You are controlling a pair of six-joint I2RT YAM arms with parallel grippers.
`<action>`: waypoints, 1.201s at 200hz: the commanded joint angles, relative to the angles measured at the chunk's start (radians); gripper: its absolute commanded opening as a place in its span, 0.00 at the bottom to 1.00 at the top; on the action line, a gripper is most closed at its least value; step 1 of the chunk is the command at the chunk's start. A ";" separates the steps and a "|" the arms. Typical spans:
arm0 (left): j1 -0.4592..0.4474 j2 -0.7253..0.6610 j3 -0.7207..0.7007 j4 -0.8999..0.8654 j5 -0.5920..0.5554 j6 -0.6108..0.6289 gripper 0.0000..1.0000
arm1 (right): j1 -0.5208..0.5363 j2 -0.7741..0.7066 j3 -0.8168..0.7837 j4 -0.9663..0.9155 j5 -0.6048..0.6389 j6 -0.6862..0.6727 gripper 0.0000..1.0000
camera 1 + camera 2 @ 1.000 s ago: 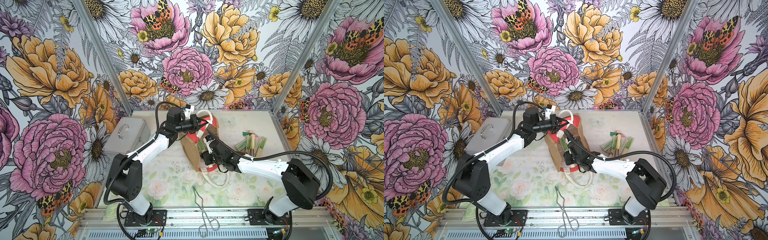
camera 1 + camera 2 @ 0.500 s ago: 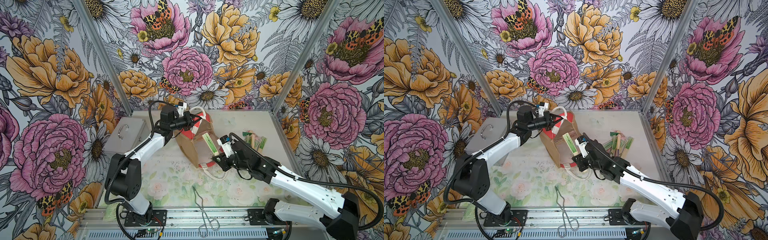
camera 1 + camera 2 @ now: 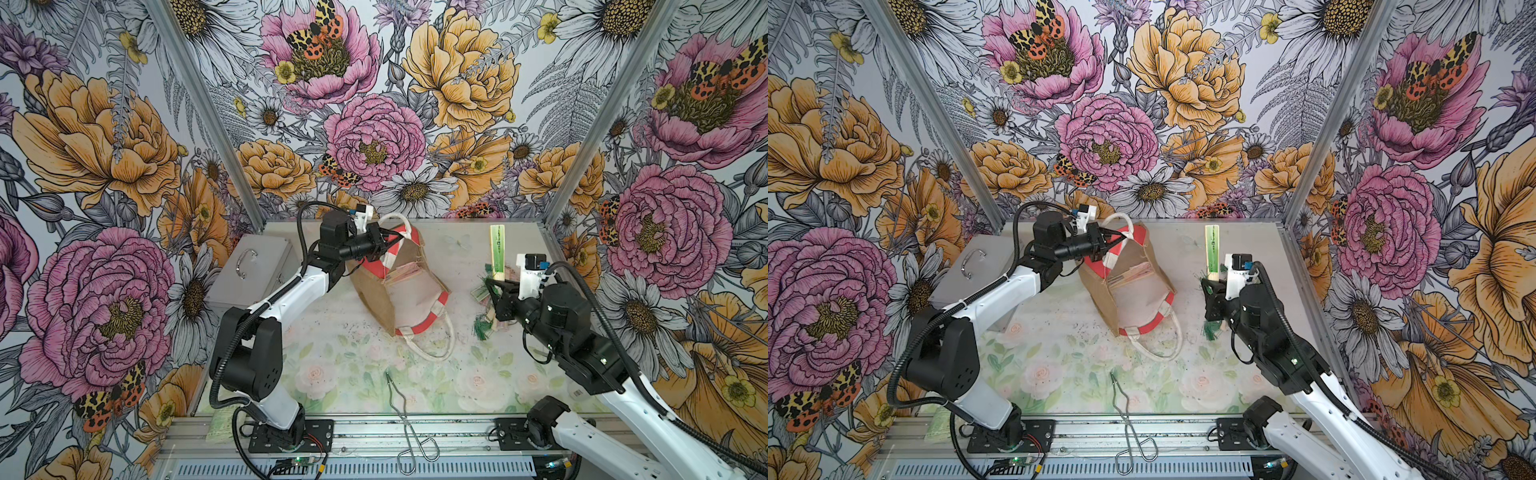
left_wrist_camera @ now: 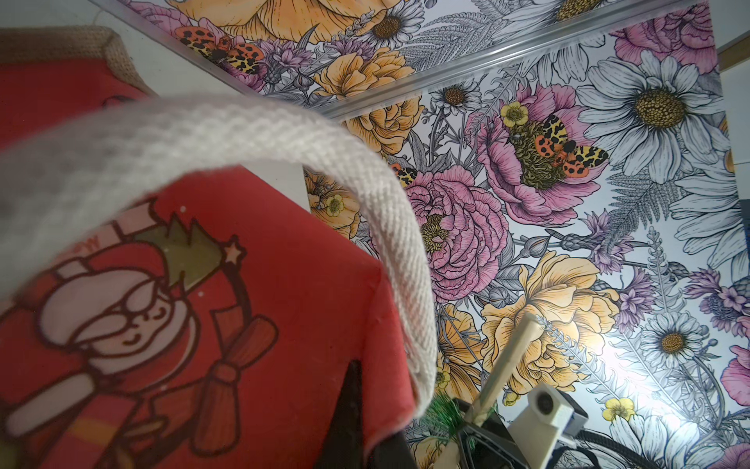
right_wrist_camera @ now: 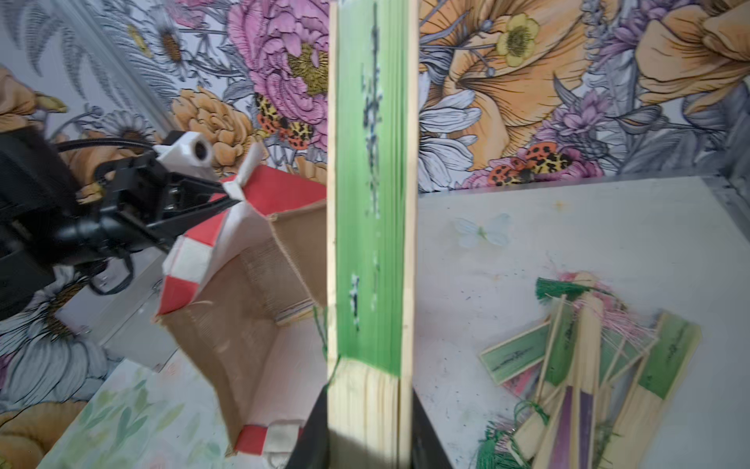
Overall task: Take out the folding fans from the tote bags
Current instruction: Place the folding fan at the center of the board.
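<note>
Left gripper [image 3: 390, 241] pinches the tote bag [image 3: 372, 297] open for access. Right gripper [image 3: 495, 286] clamps a green fan [image 3: 497, 249] upright above the fan pile [image 5: 588, 357].

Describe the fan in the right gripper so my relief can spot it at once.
In both top views, find the tan bag mid-table; right of it the right gripper hangs over a pile of fans. Its fan stands upright, green leaf up, while the others lie flat.
</note>
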 commanded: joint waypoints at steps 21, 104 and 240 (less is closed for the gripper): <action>-0.009 -0.026 0.001 0.045 0.034 0.001 0.00 | -0.164 0.301 0.061 -0.047 0.096 0.096 0.00; -0.015 -0.027 -0.012 0.073 0.049 -0.003 0.00 | -0.327 0.713 0.125 -0.002 0.034 0.118 0.16; -0.023 -0.021 -0.003 0.080 0.037 -0.020 0.00 | -0.336 0.278 -0.015 0.126 -0.162 0.041 0.63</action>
